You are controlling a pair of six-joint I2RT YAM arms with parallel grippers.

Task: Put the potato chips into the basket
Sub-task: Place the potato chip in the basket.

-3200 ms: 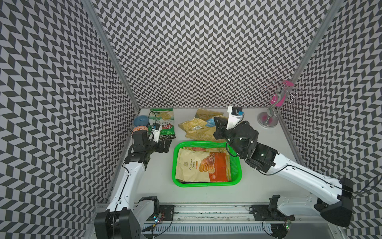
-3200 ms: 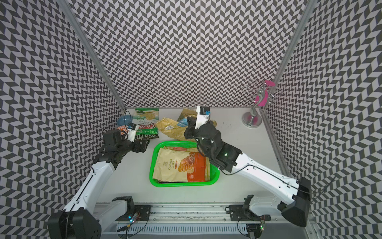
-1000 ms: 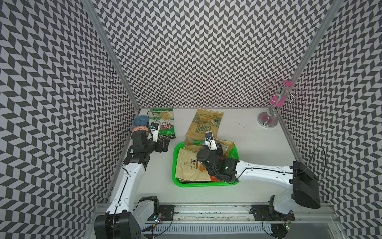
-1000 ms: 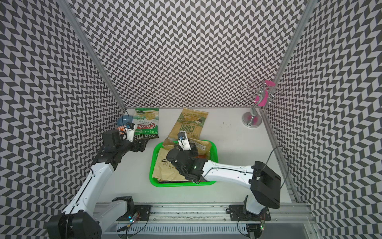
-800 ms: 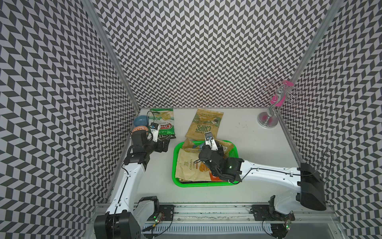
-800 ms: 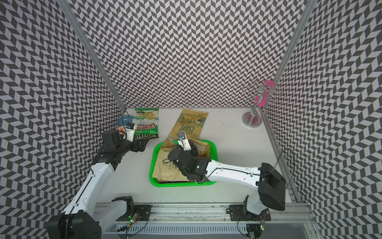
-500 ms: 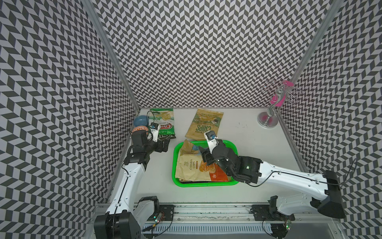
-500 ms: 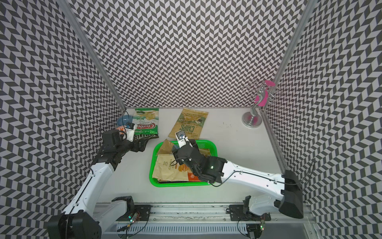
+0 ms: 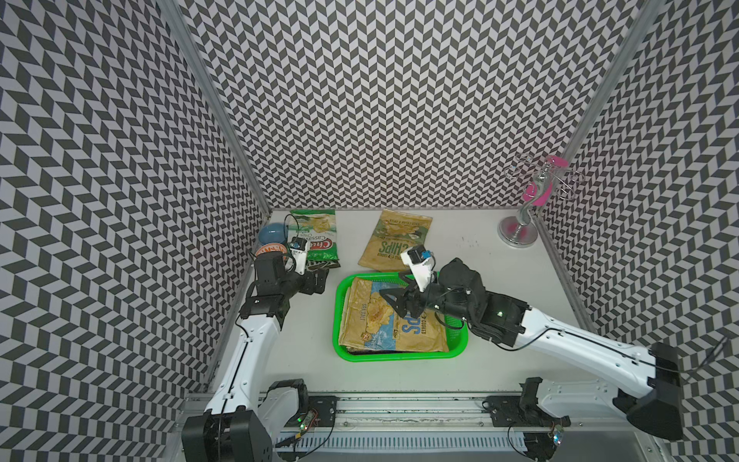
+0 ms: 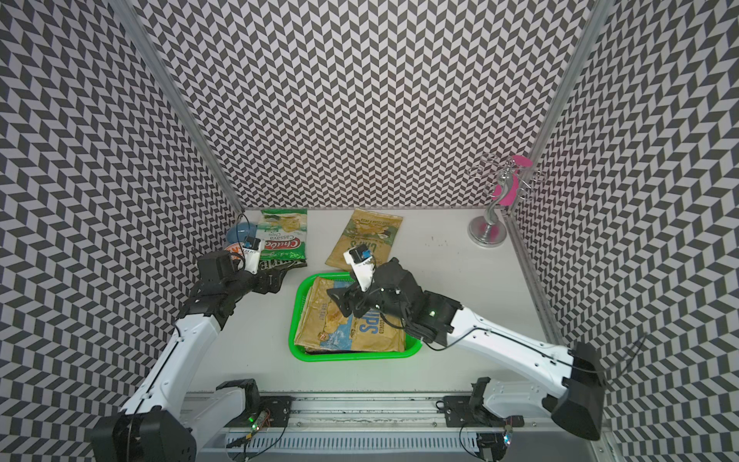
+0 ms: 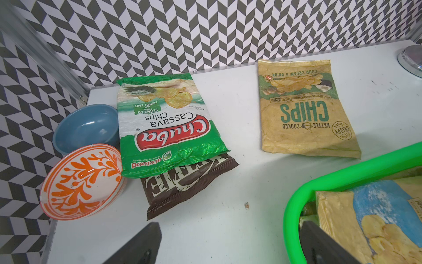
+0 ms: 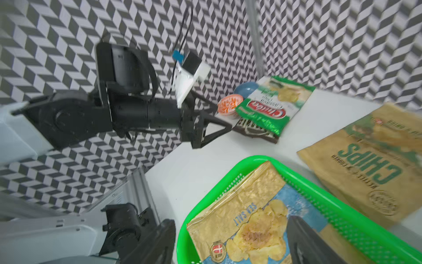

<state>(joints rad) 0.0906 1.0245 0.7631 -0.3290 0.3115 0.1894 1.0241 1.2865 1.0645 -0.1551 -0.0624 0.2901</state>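
Sea-salt bag [image 9: 372, 320] tops basket [image 9: 341, 320]; we still see Chuba [image 9: 316, 236], Kettle [image 11: 182, 180], CHIPS [image 9: 396, 240] outside, 10–12 o'clock. Right gripper [image 9: 394, 306] and left gripper [image 9: 318, 278]: jaws apart, empty.

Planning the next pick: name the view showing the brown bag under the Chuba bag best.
Left wrist view: the brown bag is large and sharp, partly under the Chuba bag. Both top views show only a dark sliver by the left arm; the right wrist view shows it small and blurred.
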